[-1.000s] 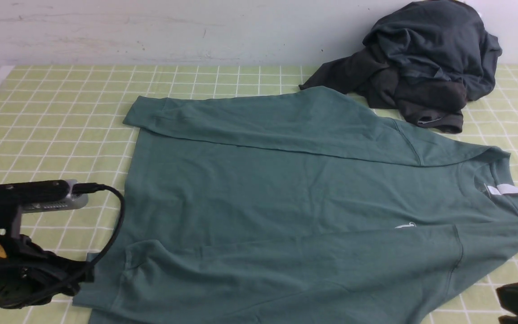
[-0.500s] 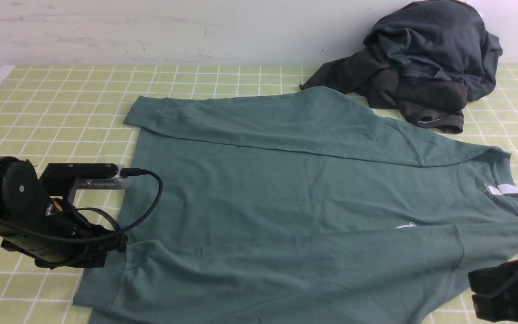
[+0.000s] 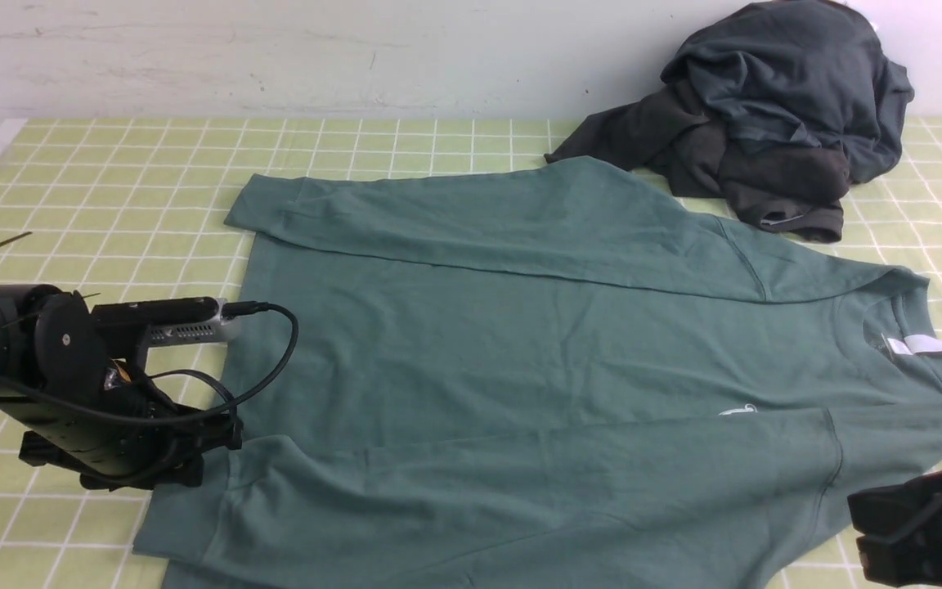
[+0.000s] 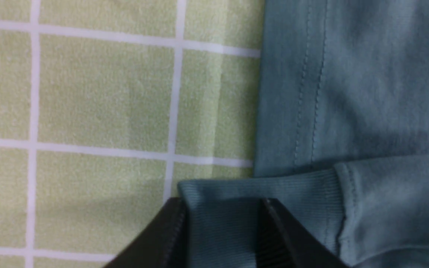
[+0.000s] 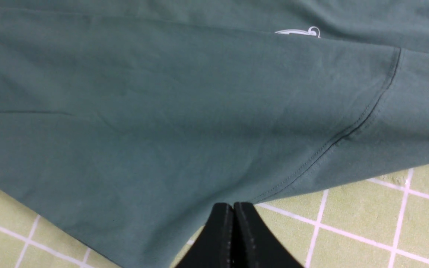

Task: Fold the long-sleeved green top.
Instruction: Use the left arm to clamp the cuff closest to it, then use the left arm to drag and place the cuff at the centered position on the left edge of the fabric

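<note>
The left tool (image 4: 222,204) sits at the near left corner of the top (image 3: 520,352). Its two black fingers stand partly apart, one on each side of a ribbed cuff (image 4: 292,186). The cuff fabric lies flat in the gap between them. Whether the fingers press on the cuff cannot be told.

The right tool (image 5: 233,208) is at the near right of the tabletop (image 3: 111,188). Its fingers are pressed together with nothing between them. Its tip hangs just beside the near edge of the top, close to a shoulder seam (image 5: 367,115). Whether it touches the fabric cannot be told.

The top lies flat and sideways across the middle of the tabletop, neck toward the robot's right, hem toward its left. Both sleeves are folded in over the body: the far sleeve (image 3: 479,221) runs along the far edge, and the near sleeve (image 3: 520,483) along the near edge, ending at the cuff by the left tool. A white label (image 3: 921,343) shows inside the neck, and a small white mark (image 3: 737,411) sits on the chest.

A yellow-green checked cloth (image 3: 70,245) covers the tabletop. A heap of dark clothes (image 3: 773,106) lies at the far right, touching the far edge of the top.
</note>
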Robot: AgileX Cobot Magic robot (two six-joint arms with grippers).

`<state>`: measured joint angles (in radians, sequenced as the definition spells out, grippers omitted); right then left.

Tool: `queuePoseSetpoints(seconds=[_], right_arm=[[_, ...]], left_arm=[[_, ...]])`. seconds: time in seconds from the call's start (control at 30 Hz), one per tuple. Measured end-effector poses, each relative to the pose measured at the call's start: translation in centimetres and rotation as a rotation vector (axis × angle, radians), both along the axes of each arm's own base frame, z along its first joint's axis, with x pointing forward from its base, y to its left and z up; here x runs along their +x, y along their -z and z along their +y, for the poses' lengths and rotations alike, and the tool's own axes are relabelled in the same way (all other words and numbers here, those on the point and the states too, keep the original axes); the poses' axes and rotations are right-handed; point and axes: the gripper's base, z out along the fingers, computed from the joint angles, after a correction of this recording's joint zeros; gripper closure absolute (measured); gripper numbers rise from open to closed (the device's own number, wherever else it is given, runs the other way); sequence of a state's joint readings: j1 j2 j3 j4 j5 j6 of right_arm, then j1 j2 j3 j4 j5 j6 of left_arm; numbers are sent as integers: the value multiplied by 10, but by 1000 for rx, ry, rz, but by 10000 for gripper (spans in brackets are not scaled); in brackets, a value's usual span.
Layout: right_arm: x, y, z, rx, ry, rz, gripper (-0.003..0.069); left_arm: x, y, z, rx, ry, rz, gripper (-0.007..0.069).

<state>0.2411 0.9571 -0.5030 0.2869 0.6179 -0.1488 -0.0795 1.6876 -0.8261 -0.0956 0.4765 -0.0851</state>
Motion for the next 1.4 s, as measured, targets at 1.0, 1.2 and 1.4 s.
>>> queuePoseSetpoints(seconds=[1.0,1.2,1.4], right_arm=[[0,0,0,-22,-29,-10,670],[0,0,0,-24,-29,-15,670],[3,-2,-1,-45,-37,-61,670]], left_arm=[[81,-106,-33,86,254,-632,618],[111,-46,-24,94,226,-497,617],[154,-42,-13,89,196,-448,547]])
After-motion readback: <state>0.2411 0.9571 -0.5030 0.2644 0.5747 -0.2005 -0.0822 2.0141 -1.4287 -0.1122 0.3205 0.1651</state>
